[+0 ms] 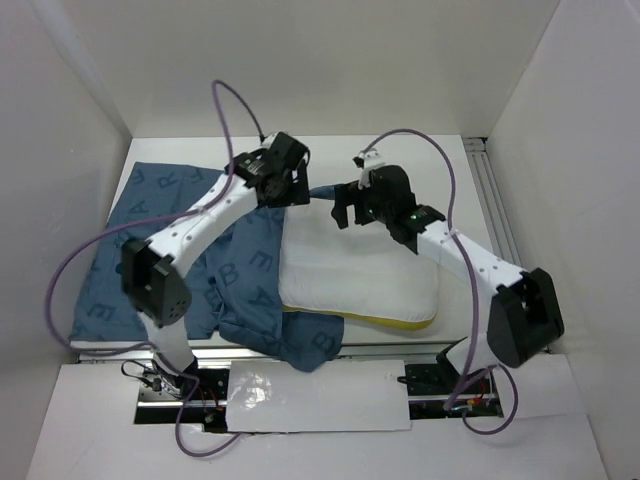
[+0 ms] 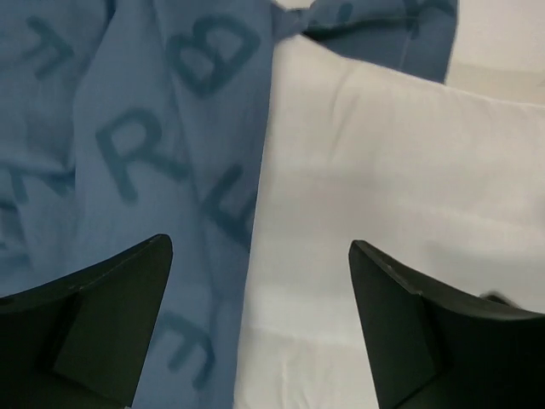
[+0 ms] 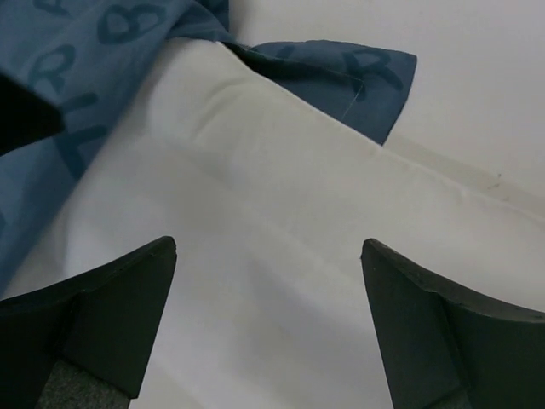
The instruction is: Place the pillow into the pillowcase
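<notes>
Two grippers: left gripper (image 1: 297, 185) and right gripper (image 1: 346, 208) were both over the pillow's far-left corner, near each other.
Left fingers: matte black, wedge-shaped, spread wide (image 2: 255, 256); nothing was between them; they hung over the seam where blue cloth met white.
Right fingers: same black wedges, wide apart (image 3: 269, 251); empty; they were above bare white fabric.
Pillow (image 1: 360, 275): plump white rectangle, smooth w/ soft folds, lying flat on the table, right of centre; most of it was uncovered.
Yellow band (image 1: 400, 322): narrow strip along the pillow's near edge seam.
Pillowcase (image 1: 150, 240): dusty-blue thin woven cloth, crumpled and creased, spread over the left half of the table; its folds lapped the pillow's left edge and near-left corner, and a strip crossed the far-left corner (image 3: 341, 77).
Print: darker blue block caps; "R", "B" and "E" were legible in the left wrist view (image 2: 128, 153); other letters were cut off by folds.
Table (image 1: 450, 165): flat white top inside white walls.
Cables (image 1: 228, 100): purple, looping over each arm.
</notes>
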`<state>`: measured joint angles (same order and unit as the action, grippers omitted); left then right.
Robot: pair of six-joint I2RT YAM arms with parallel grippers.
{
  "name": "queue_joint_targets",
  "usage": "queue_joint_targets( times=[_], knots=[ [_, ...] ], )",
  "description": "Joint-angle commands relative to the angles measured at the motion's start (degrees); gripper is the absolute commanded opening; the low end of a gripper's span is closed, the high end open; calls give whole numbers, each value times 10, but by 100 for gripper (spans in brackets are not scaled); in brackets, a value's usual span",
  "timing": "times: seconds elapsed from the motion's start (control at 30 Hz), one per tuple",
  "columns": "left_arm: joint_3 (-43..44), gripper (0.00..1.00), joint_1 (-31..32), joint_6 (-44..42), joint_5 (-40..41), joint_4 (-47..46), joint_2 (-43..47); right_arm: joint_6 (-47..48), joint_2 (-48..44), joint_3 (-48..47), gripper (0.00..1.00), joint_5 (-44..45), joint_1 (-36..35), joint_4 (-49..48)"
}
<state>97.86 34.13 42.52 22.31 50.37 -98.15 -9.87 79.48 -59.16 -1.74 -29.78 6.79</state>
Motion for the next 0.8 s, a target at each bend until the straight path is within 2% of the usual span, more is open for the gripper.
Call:
queue_joint_targets(
  times=[0.0,0.07,0.17,0.23,0.3,0.43,0.47,0.53,0.57,0.63,0.7,0.73,0.77],
  knots=[
    [113,97,-6,-116,48,30,-96,129,68,-82,96,-96,11,2],
    [191,95,-23,-144,49,47,-176,198,98,-107,96,-126,24,2],
    [239,91,-61,-144,35,70,-238,239,162,-154,96,-165,42,13],
    [240,85,-95,-144,18,64,-245,251,217,-201,96,-185,50,44],
    [203,80,-112,-161,-19,40,-239,263,250,-224,96,-195,63,59],
    [140,75,-123,-212,-98,-39,-222,301,331,-276,96,-237,78,109],
    [132,67,-123,-221,-114,-54,-216,309,341,-282,96,-243,83,137],
    [122,60,-116,-239,-146,-80,-216,319,356,-289,96,-252,83,156],
    [122,52,-110,-239,-156,-80,-221,328,363,-289,96,-268,83,163],
    [129,44,-110,-245,-174,-87,-230,339,368,-283,91,-285,83,163],
    [135,26,-110,-245,-174,-87,-238,344,374,-278,72,-304,83,163],
    [148,4,-110,-239,-167,-82,-245,344,374,-278,33,-311,83,163],
    [154,0,-110,-239,-167,-82,-245,333,374,-272,9,-311,83,163]
  ],
)
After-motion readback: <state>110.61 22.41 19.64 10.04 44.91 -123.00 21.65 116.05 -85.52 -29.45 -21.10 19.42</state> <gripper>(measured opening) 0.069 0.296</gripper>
